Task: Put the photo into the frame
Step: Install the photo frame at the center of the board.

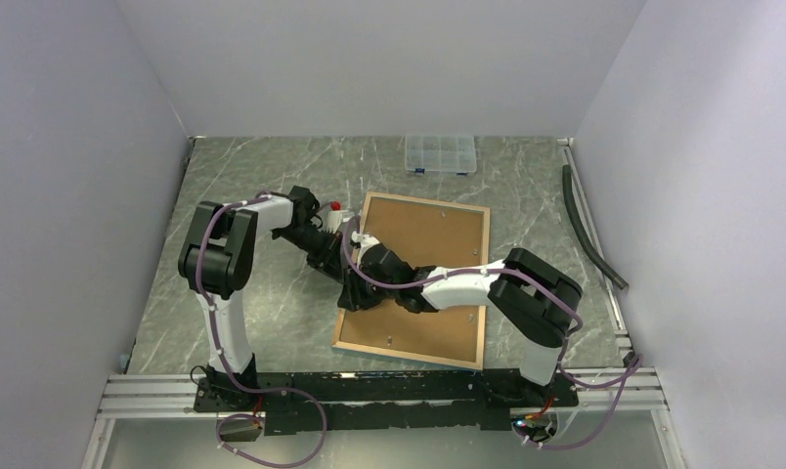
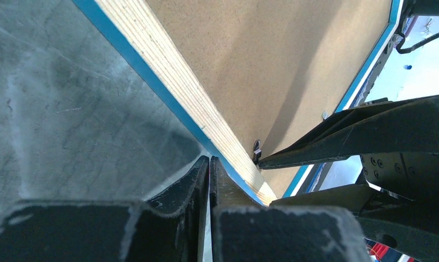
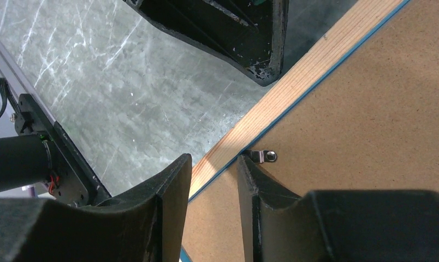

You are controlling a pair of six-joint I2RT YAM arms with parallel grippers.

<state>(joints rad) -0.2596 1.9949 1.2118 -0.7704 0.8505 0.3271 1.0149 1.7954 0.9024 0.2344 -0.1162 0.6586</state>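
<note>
A grey-green marbled table (image 1: 272, 195) fills the floor of a white-walled booth. The frame (image 1: 428, 200) lies on it right of centre, turned a little out of square with the table, its tan wood rim and a brown backing board (image 1: 433, 234) facing up (a thin blue edge shows along the rim in the wrist views). Well beyond it, against the far edge, sits a small clear compartment box (image 1: 440, 153), apart from the frame. A black hose (image 1: 587, 237) runs along the right side, curving from far to near. An aluminium rail (image 1: 154, 396) crosses the near edge, carrying the two arm bases.
</note>
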